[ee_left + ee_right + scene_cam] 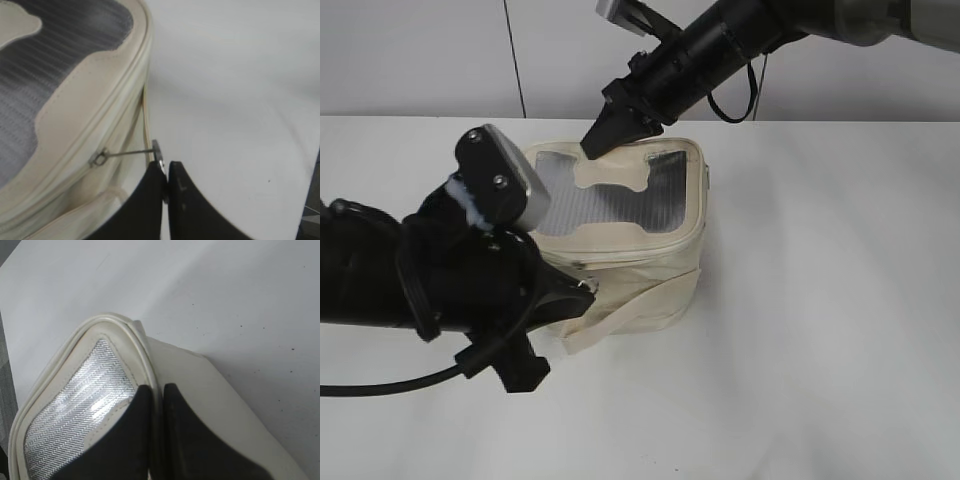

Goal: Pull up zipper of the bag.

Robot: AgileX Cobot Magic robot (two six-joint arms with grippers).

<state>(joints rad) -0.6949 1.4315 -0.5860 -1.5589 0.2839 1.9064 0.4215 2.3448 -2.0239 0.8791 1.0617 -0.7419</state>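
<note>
The cream bag (630, 255) stands in the middle of the white table, its grey mesh top (610, 200) facing up. My left gripper (586, 288) is at the bag's near left corner. In the left wrist view it (166, 170) is shut on the round ring of the silver zipper pull (130, 152), which is stretched straight out from the slider (100, 158) on the zip line. My right gripper (592, 148) is at the bag's far edge. In the right wrist view its jaws (156, 390) are pinched on the raised cream rim of the bag (100, 322).
The white table (820, 300) runs around the bag on all sides. A cream strap (640, 300) crosses the bag's front face. A black cable (380, 385) trails from the left arm at the near left. A wall stands behind the table.
</note>
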